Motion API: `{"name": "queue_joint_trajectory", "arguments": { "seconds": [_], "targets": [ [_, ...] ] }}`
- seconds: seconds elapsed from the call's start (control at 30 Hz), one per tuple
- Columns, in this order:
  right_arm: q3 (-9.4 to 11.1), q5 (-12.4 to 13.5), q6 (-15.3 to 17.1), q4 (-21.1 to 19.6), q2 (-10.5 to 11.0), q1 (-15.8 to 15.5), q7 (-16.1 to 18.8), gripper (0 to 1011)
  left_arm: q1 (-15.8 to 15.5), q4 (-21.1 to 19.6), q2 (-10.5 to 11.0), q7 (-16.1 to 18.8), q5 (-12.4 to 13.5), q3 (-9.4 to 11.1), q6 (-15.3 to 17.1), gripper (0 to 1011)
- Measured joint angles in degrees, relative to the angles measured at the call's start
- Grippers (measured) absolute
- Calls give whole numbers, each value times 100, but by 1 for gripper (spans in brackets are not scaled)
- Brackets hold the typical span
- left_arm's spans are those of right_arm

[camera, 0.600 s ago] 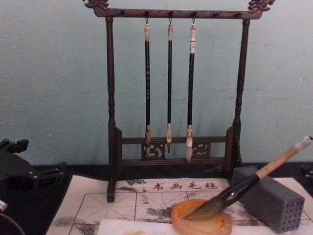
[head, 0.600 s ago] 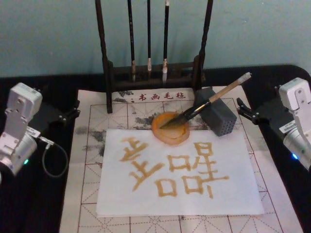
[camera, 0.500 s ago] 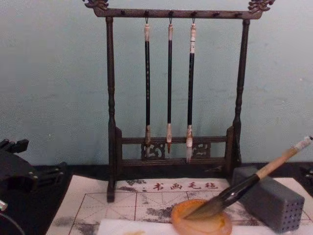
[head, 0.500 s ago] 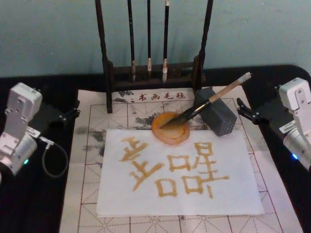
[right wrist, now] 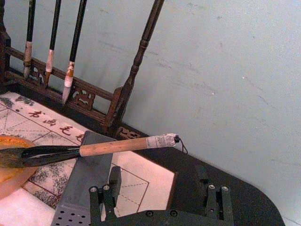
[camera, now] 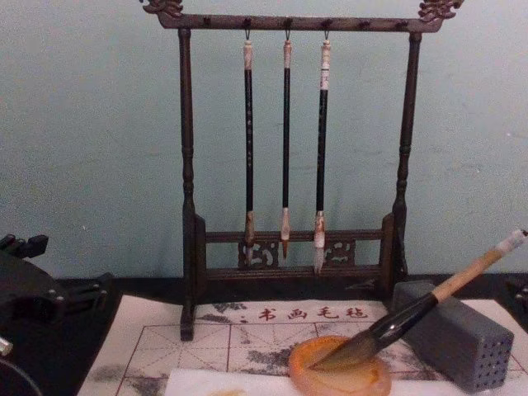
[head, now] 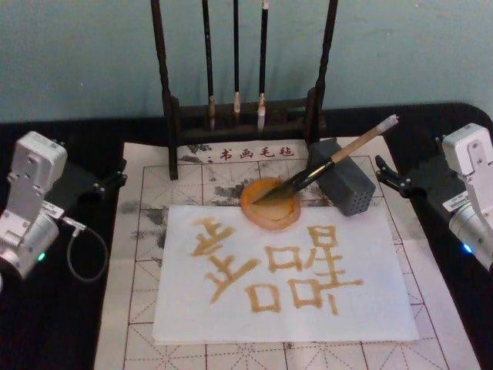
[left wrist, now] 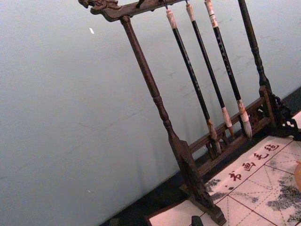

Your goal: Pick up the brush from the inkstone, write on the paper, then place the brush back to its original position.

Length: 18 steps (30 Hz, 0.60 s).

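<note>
Brush (head: 331, 159): being propped on inkstone (head: 266, 216).
Right gripper (right wrist: 157, 190): being held released, shown empty in right wrist view.
Left gripper (head: 114, 177): parked at table's left; open and empty.

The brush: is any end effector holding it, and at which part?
Nothing is held. The brush lies free, tuft in the inkstone, handle on the grey block; left end effector and right end effector are open.

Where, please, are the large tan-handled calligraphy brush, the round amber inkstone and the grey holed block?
Large tan-handled calligraphy brush (head: 358, 142), head view, wooden handle.
Round amber inkstone (head: 268, 222), head view, front rim.
Grey holed block (camera: 462, 346), chest view, side face.
</note>
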Motion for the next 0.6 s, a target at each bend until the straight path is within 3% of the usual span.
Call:
{"name": "queue_joint_trajectory", "arguments": {
  "seconds": [0.6],
  "targets": [
    [0,0,1,0,0,0,0,1000,0,0,0,0,0,0,0,1001]
  ]
}}
